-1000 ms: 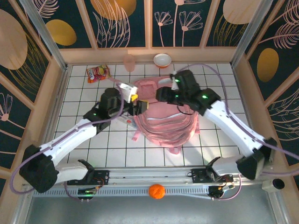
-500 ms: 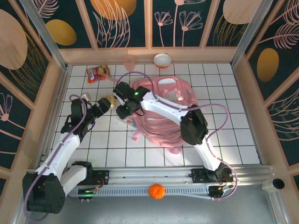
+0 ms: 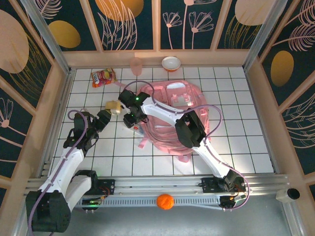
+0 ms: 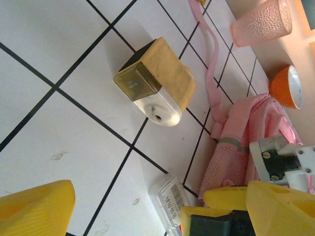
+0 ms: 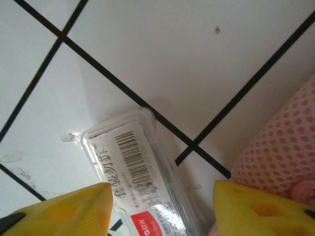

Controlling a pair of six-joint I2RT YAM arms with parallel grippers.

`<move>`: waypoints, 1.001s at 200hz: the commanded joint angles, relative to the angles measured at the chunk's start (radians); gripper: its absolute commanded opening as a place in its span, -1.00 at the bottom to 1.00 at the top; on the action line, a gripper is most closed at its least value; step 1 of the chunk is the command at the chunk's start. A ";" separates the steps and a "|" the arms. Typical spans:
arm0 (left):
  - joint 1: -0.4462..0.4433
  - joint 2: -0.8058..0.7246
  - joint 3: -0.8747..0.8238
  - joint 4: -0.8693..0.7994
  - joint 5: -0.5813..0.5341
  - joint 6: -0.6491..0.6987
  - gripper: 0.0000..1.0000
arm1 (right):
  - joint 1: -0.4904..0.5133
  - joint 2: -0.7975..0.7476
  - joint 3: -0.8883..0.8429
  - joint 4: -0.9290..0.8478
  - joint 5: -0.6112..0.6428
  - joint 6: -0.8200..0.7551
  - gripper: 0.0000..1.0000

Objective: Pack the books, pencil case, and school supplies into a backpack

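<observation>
Top external view: over the last second the left gripper [image 3: 104,116] has drawn back from the backpack [image 3: 162,135]. Its jaws now stand wide apart. The tan-yellow blocky piece [image 3: 114,106], which was at its fingertips half a second ago, lies on the counter [image 3: 236,147] just ahead of it, free of both fingers. The left wrist view confirms this: the blocky piece [image 4: 155,81] rests on its side ahead of the left gripper [image 4: 142,196], and the backpack [image 4: 246,123] is farther ahead and to the right. In the same interval the right gripper [image 3: 132,118] has swung from over the middle of the backpack to its left edge. In the right wrist view, the right gripper [image 5: 162,189] hangs over the slim clear-white oblong [image 5: 133,157]. Its jaws are apart and straddle the oblong's near end, and they do not appear to be clamped on it. The mesh pocket [image 5: 275,147] lies just beside the right finger. Judgement: both supplies are still outside the backpack, so the blocky piece will need picking up again. The oblong looks to be the next pick, and the fabric could snag the finger on closing.
</observation>
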 commanded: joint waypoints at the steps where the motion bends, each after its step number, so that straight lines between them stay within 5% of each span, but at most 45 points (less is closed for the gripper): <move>1: 0.005 0.005 -0.014 -0.019 -0.009 -0.011 0.78 | 0.002 0.048 0.026 -0.006 -0.053 -0.002 0.13; 74: 0.005 0.029 -0.003 -0.002 0.009 -0.006 0.78 | 0.022 0.117 0.026 -0.011 0.022 -0.007 0.11; 112: 0.005 0.029 0.010 -0.009 0.009 0.001 0.78 | 0.028 0.115 0.024 0.000 0.066 0.015 -0.05; 200: 0.005 0.013 0.029 -0.032 -0.002 0.016 0.77 | 0.051 0.166 0.062 -0.088 0.154 0.071 0.13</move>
